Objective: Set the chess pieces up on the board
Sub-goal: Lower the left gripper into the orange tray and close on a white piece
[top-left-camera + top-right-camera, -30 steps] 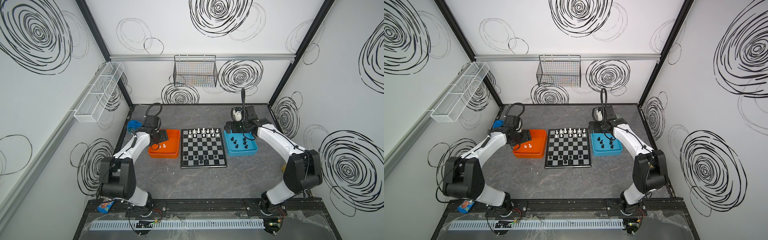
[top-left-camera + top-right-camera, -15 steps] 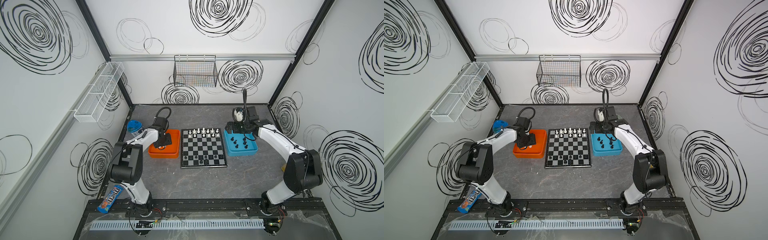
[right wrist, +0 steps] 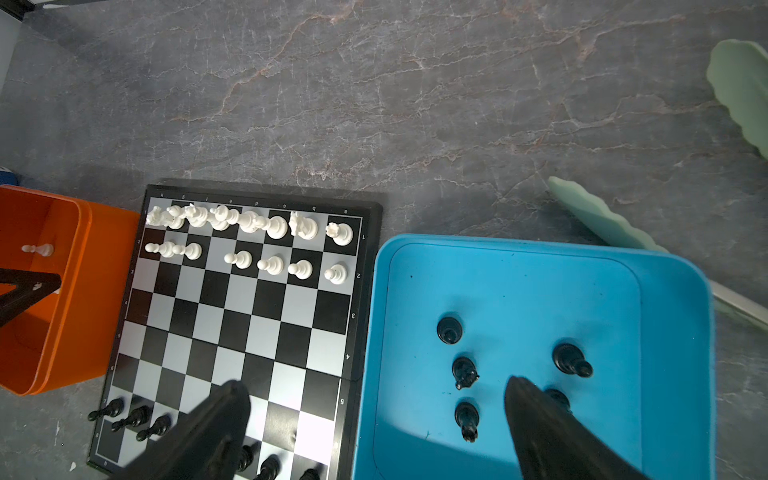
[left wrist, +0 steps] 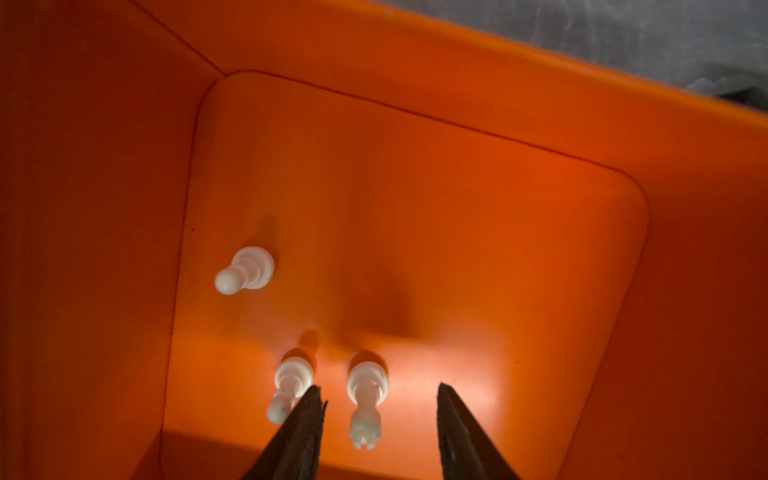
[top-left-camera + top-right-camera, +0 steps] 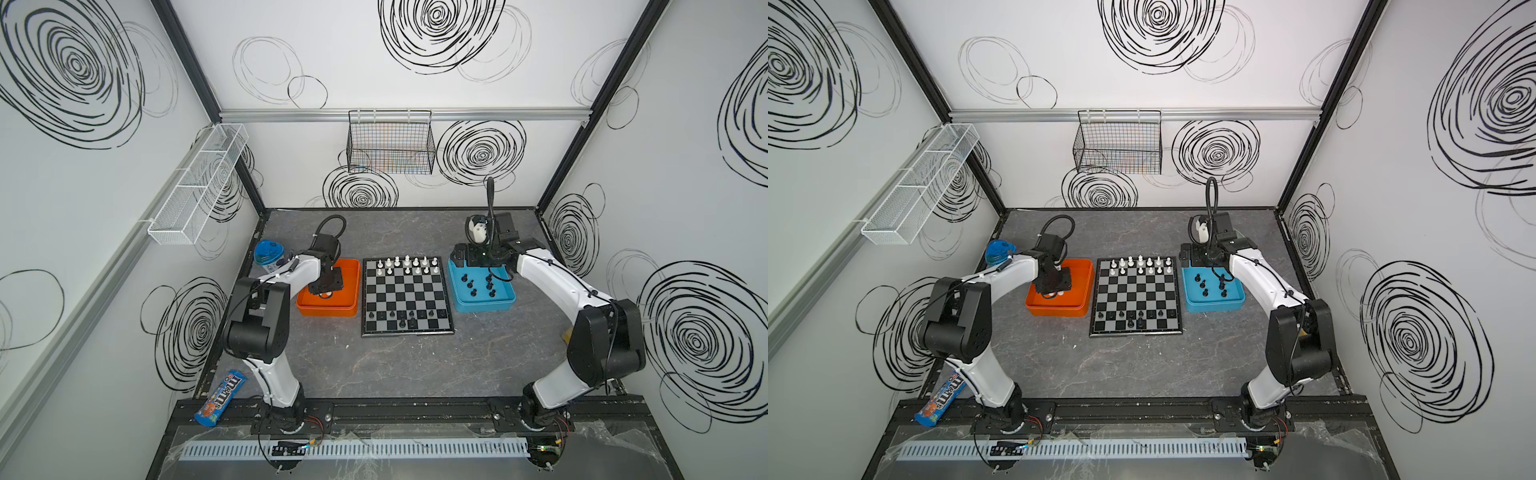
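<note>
The left gripper (image 4: pixel 379 387) is down inside the orange tray (image 4: pixel 415 62). A second ago it hung by the tray's outer rim with the white pieces in plain sight below it. Since then the arm has swung in and the gripper has dropped over them. Its jaws stand part-way apart with a white rook (image 4: pixel 368 382) standing between them, closer to one jaw than the other. Neither jaw touches it, so nothing is gripped. A pawn (image 4: pixel 293 376) stands just outside the closer jaw, and whether it touches cannot be told. A second pawn (image 4: pixel 247 272) stands well beyond the tips, off to that same side.

The board (image 5: pixel 406 297) lies between the two trays, unchanged. White men (image 5: pixel 407 266) fill most of its two far rows, black men (image 5: pixel 401 318) stand in its two near rows, and the middle is bare.

The right gripper (image 3: pixel 374 382) has not moved. It hangs over the blue tray (image 5: pixel 484 308) with its jaws spread wide and empty. The tray's wall next to the board runs under the gap between them. Spare black men (image 3: pixel 464 372) stand on the tray floor — most of them between the jaws, one partly hidden behind a jaw.
</note>
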### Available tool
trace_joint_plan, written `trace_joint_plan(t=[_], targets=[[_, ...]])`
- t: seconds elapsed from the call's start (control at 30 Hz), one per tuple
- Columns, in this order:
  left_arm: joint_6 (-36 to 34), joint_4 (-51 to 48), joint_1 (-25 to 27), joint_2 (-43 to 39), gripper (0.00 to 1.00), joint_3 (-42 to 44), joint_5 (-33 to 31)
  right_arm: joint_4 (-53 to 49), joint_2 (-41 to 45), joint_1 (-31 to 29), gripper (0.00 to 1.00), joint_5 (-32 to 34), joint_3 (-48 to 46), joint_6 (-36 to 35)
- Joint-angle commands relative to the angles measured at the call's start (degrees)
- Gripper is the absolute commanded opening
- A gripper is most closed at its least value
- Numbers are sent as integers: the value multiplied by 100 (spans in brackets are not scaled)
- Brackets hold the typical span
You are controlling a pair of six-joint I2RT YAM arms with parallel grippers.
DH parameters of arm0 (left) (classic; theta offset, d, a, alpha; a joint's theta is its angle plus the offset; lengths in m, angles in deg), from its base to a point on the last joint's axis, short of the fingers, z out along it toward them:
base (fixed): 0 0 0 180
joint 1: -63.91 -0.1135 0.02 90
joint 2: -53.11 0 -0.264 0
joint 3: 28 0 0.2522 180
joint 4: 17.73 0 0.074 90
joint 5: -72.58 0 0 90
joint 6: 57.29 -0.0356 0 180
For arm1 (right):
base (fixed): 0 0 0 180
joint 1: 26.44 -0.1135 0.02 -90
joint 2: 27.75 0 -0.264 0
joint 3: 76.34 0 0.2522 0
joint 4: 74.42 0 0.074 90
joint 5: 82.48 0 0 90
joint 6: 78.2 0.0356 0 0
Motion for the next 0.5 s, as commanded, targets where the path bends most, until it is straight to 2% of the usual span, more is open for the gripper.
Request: trace_joint_plan(t=[0.0, 0.47], targets=[[-21, 46, 43, 75, 45, -104, -143, 51, 117, 36, 100, -10, -47, -86], [-56, 74, 61, 145, 30, -96, -177, 46, 121, 54, 100, 4, -64, -88]])
